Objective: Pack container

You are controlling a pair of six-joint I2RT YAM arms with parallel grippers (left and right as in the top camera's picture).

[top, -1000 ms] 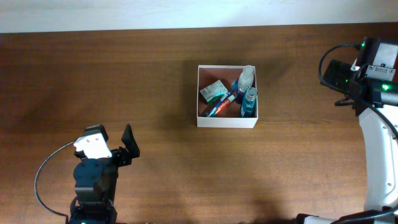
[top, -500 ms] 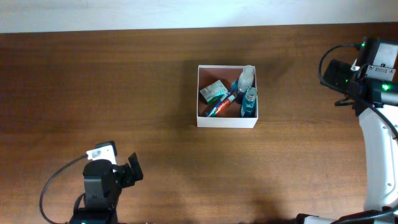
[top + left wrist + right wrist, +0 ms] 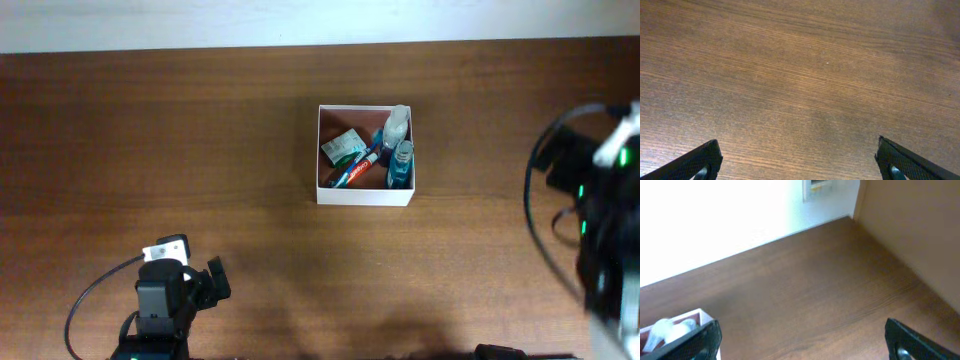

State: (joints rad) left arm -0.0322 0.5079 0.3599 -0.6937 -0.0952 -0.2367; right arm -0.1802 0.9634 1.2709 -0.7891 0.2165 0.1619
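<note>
The container (image 3: 364, 197), a square white cardboard box with a reddish-brown inside, stands in the middle of the table in the overhead view. Inside lie a green-and-white packet (image 3: 344, 147), a toothpaste tube (image 3: 356, 168), a clear bottle (image 3: 396, 125) and a blue bottle (image 3: 400, 165). A corner of the container (image 3: 690, 316) shows at the lower left of the right wrist view. My left gripper (image 3: 800, 162) is open and empty over bare wood, far to the front left of the container. My right gripper (image 3: 802, 340) is open and empty, right of the container.
The left arm (image 3: 165, 290) sits at the table's front left. The right arm (image 3: 600, 200) is blurred at the right edge. A white wall (image 3: 715, 215) runs behind the table's back edge.
The left arm has drawn back toward the front edge. The right arm has risen and moved back along the right side and is motion-blurred now. The container's contents have not moved.
</note>
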